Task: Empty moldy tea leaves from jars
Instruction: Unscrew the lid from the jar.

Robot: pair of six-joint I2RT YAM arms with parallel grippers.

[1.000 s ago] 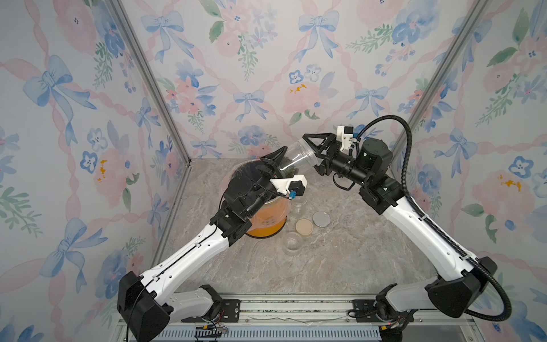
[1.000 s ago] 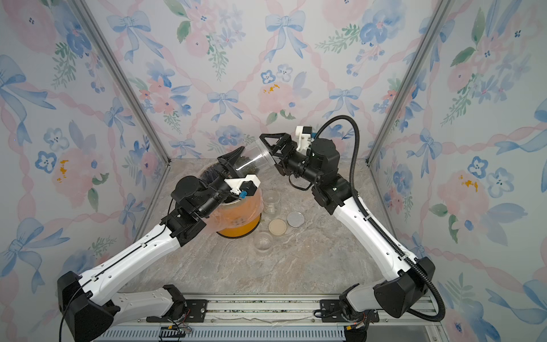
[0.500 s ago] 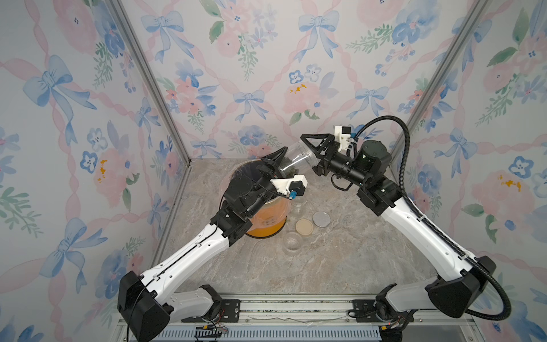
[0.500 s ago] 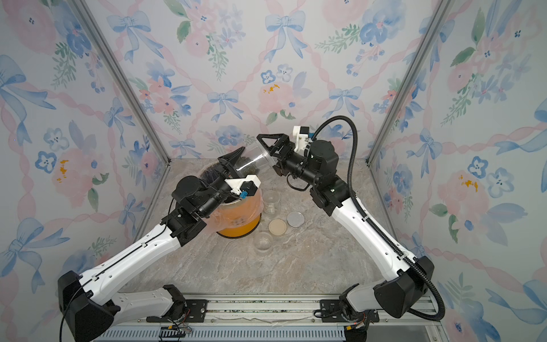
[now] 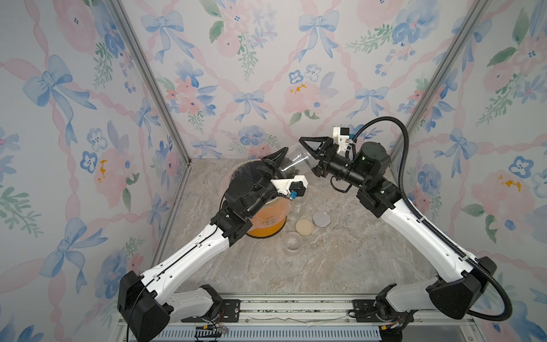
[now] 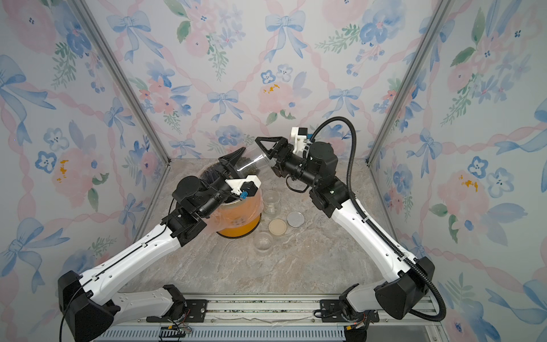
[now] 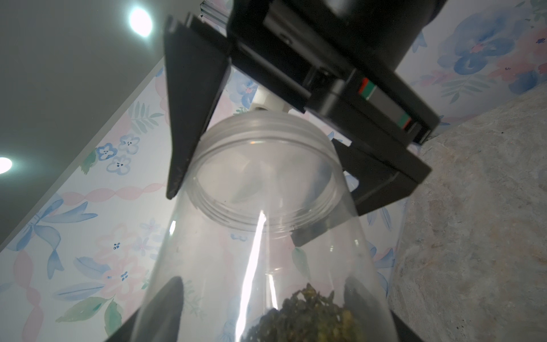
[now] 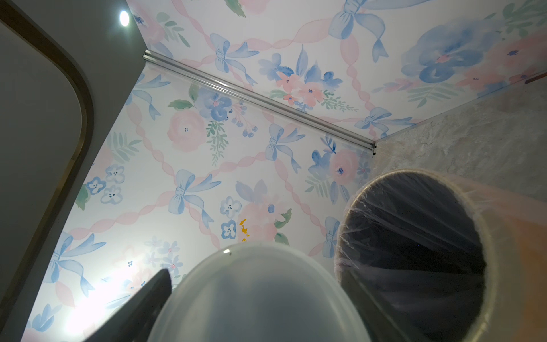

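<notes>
My left gripper (image 5: pixel 282 165) is shut on a clear jar (image 5: pixel 291 161), held tilted above the orange plastic-lined bin (image 5: pixel 266 222) at the back left. Dark olive tea leaves (image 7: pixel 310 314) lie in the jar's lower end, between my left fingers (image 7: pixel 168 311). A translucent grey lid (image 7: pixel 260 139) caps the jar's raised end. My right gripper (image 5: pixel 308 157) is closing on that lid (image 8: pixel 260 296), with one black finger at each side. In both top views the jar (image 6: pixel 251 163) spans the gap between the two grippers.
Two open clear jars (image 5: pixel 291 241) (image 5: pixel 299 202) stand on the marble table just right of the bin. A beige lid (image 5: pixel 304 227) and a silver lid (image 5: pixel 321 219) lie flat beside them. The bin's dark mouth (image 8: pixel 414 251) sits below the held jar.
My right gripper has slid left over the jar's lid, and its jaws have narrowed a little from wide open, closing on the lid. The left arm and jar have stayed still.
</notes>
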